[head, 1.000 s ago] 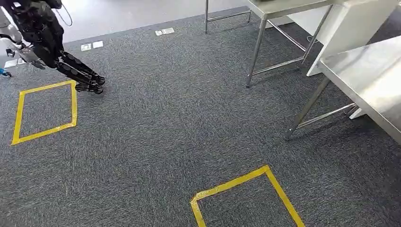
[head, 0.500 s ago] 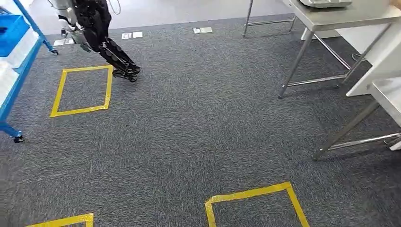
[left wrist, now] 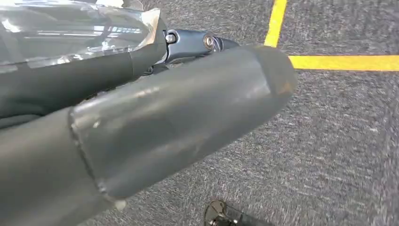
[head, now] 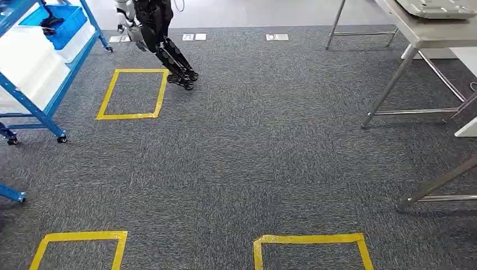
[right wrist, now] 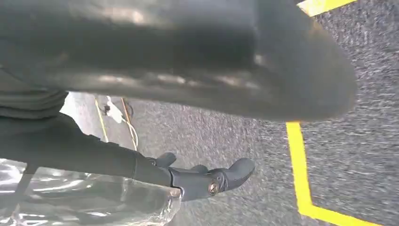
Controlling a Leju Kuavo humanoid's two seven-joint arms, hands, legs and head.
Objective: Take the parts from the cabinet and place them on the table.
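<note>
Head view, cabinet: blue-framed shelf cart (head: 53, 95) on castors at the far left, white bins stacked on it.
Head view, parts: there's a blue bin (head: 67, 25) up on the shelf, with a small dark part (head: 50, 22) lying in it; too small to say more.
Head view, table: steel-legged table (head: 419, 35) at the far right, well apart from the cabinet, with a flat grey tray (head: 436, 7) on top.
Head view, floor: dark grey carpet (head: 253, 157) with yellow tape squares (head: 132, 116) marked on it.
Head view, company: a dark legged machine (head: 169, 53) stands at the far end, right beside one taped square.
Left wrist view, left hand (left wrist: 179, 117): the thick grey thumb looms over the carpet, with dark fingers (left wrist: 207, 42) stretched out behind it. Clear shiny film (left wrist: 70, 28) sits against them, and I cannot tell whether the hand grips anything.
Right wrist view, right hand (right wrist: 197, 94): same story, the big thumb across the frame and dark fingers (right wrist: 211, 181) reaching out. Clear film (right wrist: 84, 202) lies alongside them; holding or empty, I cannot tell.
</note>
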